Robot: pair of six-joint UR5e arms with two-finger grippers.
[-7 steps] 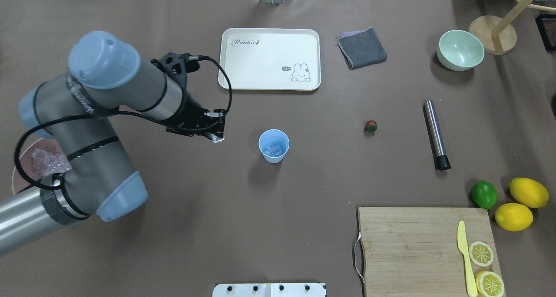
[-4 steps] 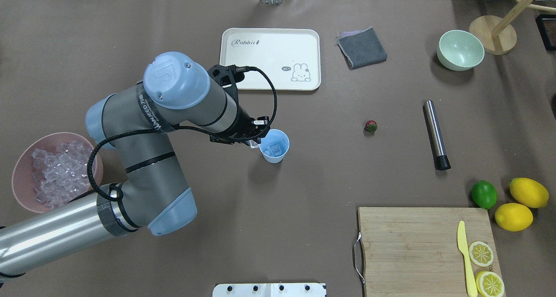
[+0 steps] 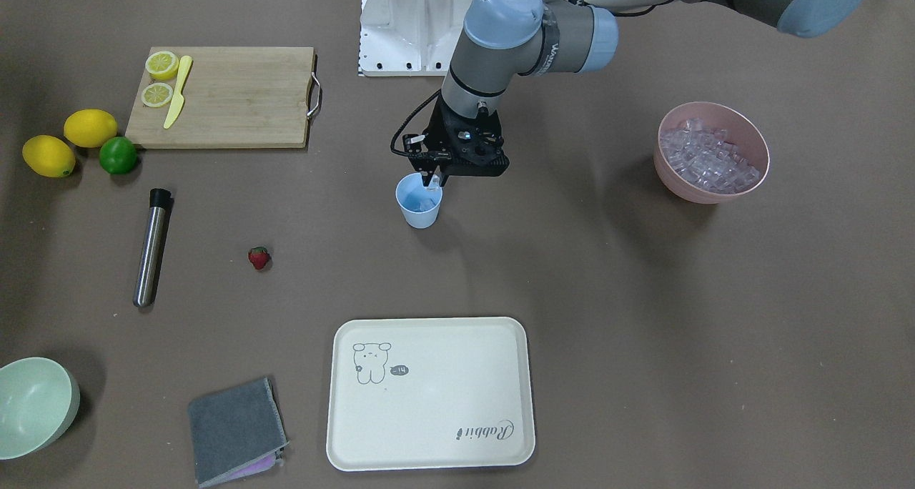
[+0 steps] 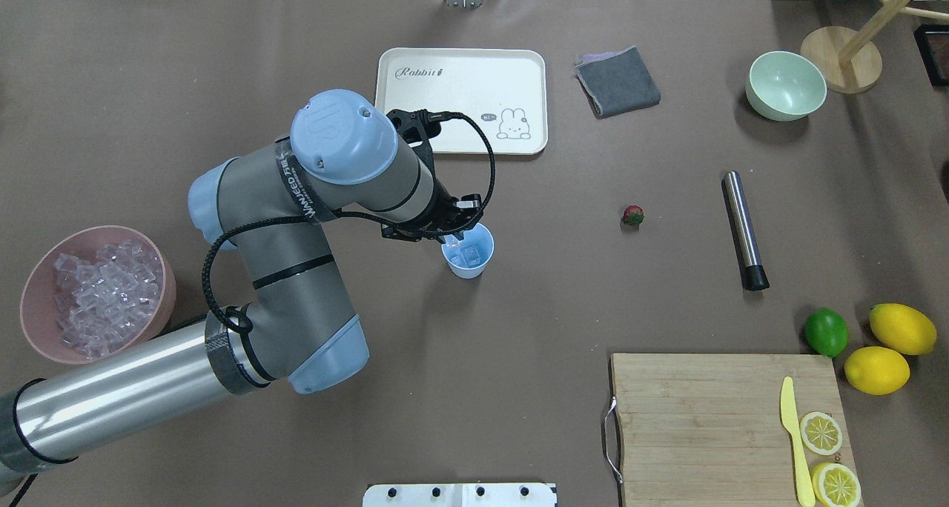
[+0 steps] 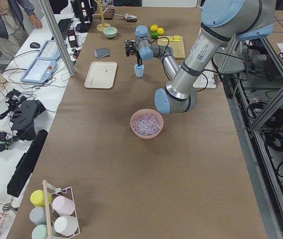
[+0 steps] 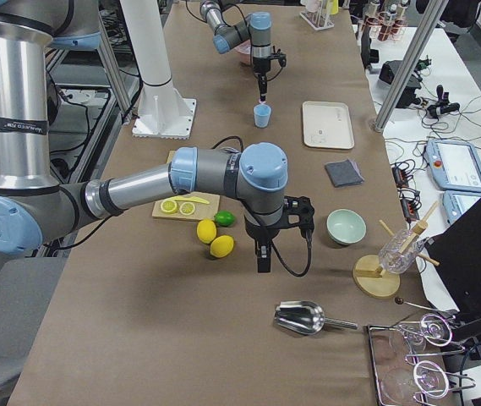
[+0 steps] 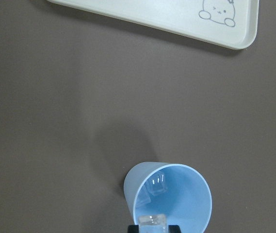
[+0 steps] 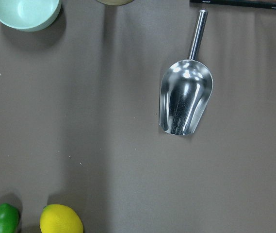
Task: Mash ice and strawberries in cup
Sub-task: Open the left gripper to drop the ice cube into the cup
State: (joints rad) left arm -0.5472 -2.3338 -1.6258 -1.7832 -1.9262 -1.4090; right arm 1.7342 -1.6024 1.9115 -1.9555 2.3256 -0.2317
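The light-blue cup (image 4: pixel 468 252) stands mid-table with an ice cube (image 7: pixel 156 184) lying inside it. My left gripper (image 4: pixel 453 236) hangs over the cup's rim, shut on another ice cube (image 7: pixel 152 221) held just above the opening. More ice (image 4: pixel 104 292) fills the pink bowl (image 4: pixel 170 288) at the left. The strawberry (image 4: pixel 632 215) lies alone on the table to the right of the cup. My right gripper (image 6: pixel 263 258) shows only in the exterior right view, near the lemons, and I cannot tell whether it is open or shut.
A cream tray (image 4: pixel 460 70) sits behind the cup. A steel muddler (image 4: pixel 744 229), lime (image 4: pixel 826 331), lemons (image 4: pixel 901 328), cutting board (image 4: pixel 697 418) with knife and lemon slices, green bowl (image 4: pixel 786 84) and grey cloth (image 4: pixel 617 81) lie right. A metal scoop (image 8: pixel 186 97) lies under the right wrist.
My left arm has swung rightwards from beside the pink bowl to the cup, carrying an ice cube. The pink bowl is now uncovered.
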